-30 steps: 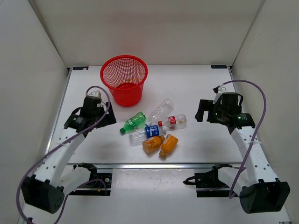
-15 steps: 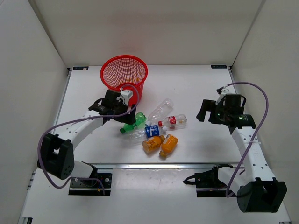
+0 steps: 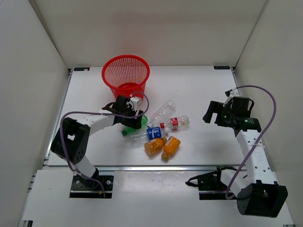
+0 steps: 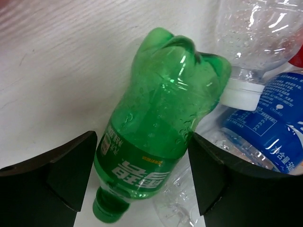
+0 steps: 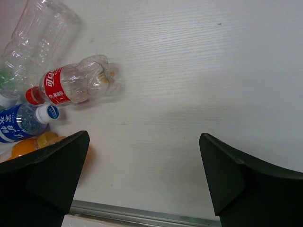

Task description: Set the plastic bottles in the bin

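The green bottle (image 4: 161, 118) lies on the white table with its cap toward the near left. My left gripper (image 3: 136, 122) is open and down over it. One finger sits on each side of its labelled body (image 4: 142, 165), close to it, without squeezing. The plain clear bottle (image 3: 163, 109), the red-labelled one (image 3: 174, 123), the blue-labelled one (image 3: 152, 133) and two orange ones (image 3: 154, 146) (image 3: 171, 146) lie bunched just right of it. The red mesh bin (image 3: 125, 80) stands behind, upright. My right gripper (image 3: 214, 113) is open and empty (image 5: 144, 175) above bare table right of the pile.
White walls enclose the table on three sides. A metal rail (image 5: 142, 213) runs along the near edge. In the right wrist view the red-labelled bottle (image 5: 71, 85) and the plain clear bottle (image 5: 40, 35) lie at upper left.
My left arm has swung from the left side past the bin and come down over the green bottle. My right gripper has drifted slightly right. The bottles have not moved.
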Robot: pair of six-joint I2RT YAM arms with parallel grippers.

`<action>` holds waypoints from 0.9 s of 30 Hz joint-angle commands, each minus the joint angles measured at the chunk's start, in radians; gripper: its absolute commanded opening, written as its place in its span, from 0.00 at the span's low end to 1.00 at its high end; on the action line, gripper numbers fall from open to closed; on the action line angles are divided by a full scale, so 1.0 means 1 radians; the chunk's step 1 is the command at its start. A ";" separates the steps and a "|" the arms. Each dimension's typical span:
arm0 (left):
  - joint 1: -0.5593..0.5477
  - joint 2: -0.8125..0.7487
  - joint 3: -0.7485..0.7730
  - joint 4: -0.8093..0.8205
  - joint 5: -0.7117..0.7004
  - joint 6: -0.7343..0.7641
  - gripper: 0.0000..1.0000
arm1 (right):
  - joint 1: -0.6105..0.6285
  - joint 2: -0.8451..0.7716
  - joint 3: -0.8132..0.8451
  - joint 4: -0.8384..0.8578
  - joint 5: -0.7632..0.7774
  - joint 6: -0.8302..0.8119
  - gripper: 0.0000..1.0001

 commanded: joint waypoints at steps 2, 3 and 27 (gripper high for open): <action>-0.031 -0.033 -0.071 0.057 -0.008 -0.021 0.77 | -0.019 -0.034 -0.017 0.020 0.001 0.000 0.99; -0.037 -0.052 -0.101 0.065 -0.014 -0.035 0.73 | -0.027 -0.031 -0.020 0.029 0.004 0.001 0.99; 0.016 -0.343 0.289 0.377 -0.491 -0.126 0.39 | 0.249 0.208 0.083 0.201 0.099 0.075 0.99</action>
